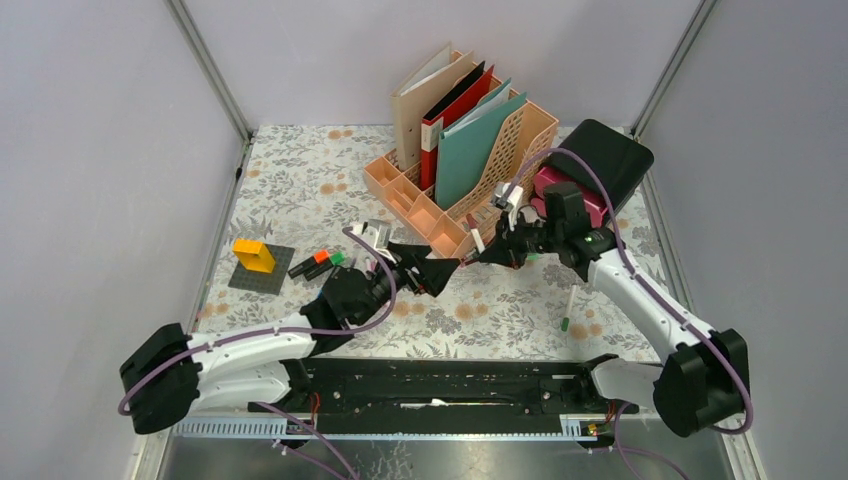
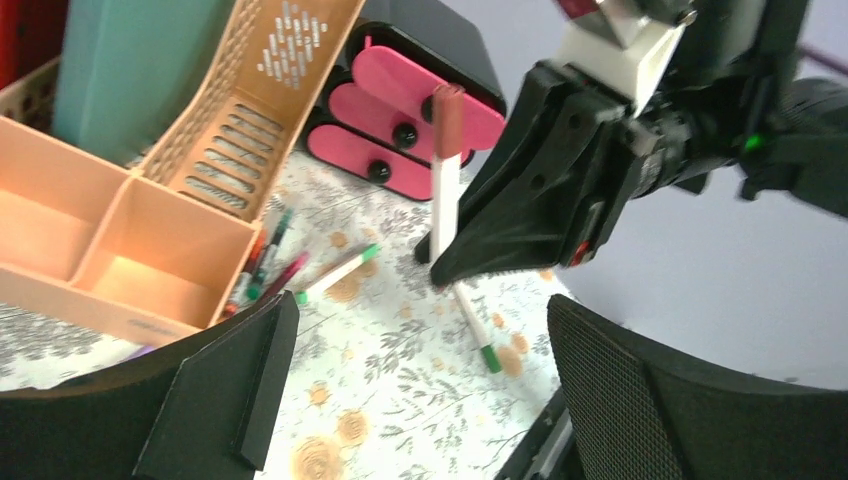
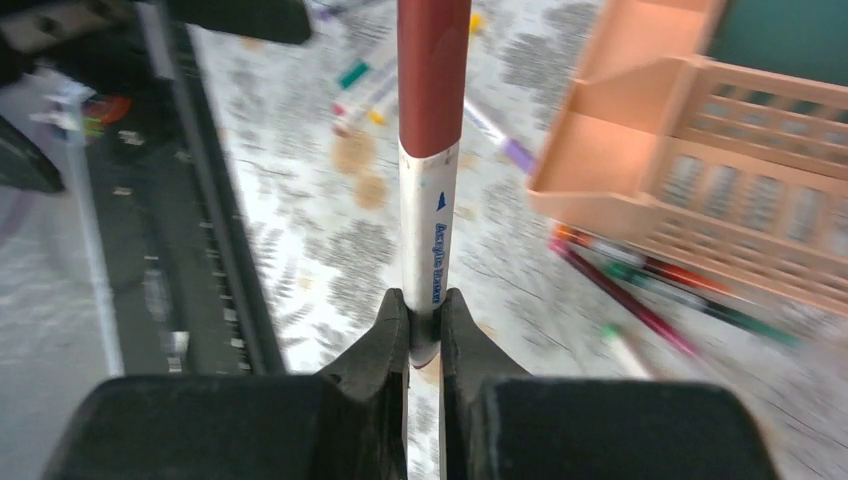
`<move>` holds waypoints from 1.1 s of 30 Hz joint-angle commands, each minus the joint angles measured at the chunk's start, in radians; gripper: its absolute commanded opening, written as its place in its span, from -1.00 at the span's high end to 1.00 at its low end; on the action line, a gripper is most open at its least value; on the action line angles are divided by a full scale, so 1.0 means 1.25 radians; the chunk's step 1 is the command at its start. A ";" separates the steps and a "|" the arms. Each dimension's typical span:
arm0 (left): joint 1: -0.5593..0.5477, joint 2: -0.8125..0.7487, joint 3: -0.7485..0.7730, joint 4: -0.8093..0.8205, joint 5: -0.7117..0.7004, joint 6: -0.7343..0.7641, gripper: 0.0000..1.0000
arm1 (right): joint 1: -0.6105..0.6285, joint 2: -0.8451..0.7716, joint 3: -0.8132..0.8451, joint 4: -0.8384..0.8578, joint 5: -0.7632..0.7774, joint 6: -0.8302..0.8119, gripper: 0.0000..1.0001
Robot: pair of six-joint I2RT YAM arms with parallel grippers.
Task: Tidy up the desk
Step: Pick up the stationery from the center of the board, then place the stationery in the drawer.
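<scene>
The desk (image 1: 300, 180) is a tabletop under a whitish cloth with grey leaves and orange flowers. My right gripper (image 1: 482, 250) is shut on the lower end of a white marker (image 3: 431, 200) with a reddish-brown cap. It holds the marker (image 2: 441, 190) upright above the cloth, just in front of the peach file rack (image 1: 440, 200). My left gripper (image 1: 447, 277) is open, with wide-apart fingers (image 2: 240, 380) and nothing between them. It faces the right gripper (image 2: 450, 268) from the left, a short way off.
Folders stand in the rack. A black drawer unit (image 1: 600, 165) with pink drawers (image 2: 400, 130) sits to the rack's right. Several loose pens (image 2: 335, 272) lie beside the rack. A yellow block (image 1: 254, 255) on a grey plate and highlighters (image 1: 318, 263) lie at the left.
</scene>
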 commanded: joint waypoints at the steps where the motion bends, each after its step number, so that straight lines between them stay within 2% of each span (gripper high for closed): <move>1: 0.007 -0.069 -0.002 -0.140 -0.033 0.089 -0.98 | -0.048 -0.068 0.048 -0.109 0.235 -0.166 1.00; 8: 0.015 -0.140 -0.061 -0.220 -0.076 0.072 -0.97 | -0.184 -0.144 0.062 -0.106 0.425 -0.217 1.00; 14: 0.020 -0.176 -0.076 -0.287 -0.074 0.066 -0.97 | -0.215 -0.145 0.081 -0.083 0.558 -0.264 1.00; 23: 0.020 -0.265 -0.123 -0.345 -0.084 0.048 -0.97 | -0.240 -0.042 0.171 -0.090 0.635 -0.345 1.00; 33: 0.021 -0.331 -0.156 -0.383 -0.098 0.039 -0.97 | -0.275 0.068 0.235 -0.092 0.662 -0.370 0.94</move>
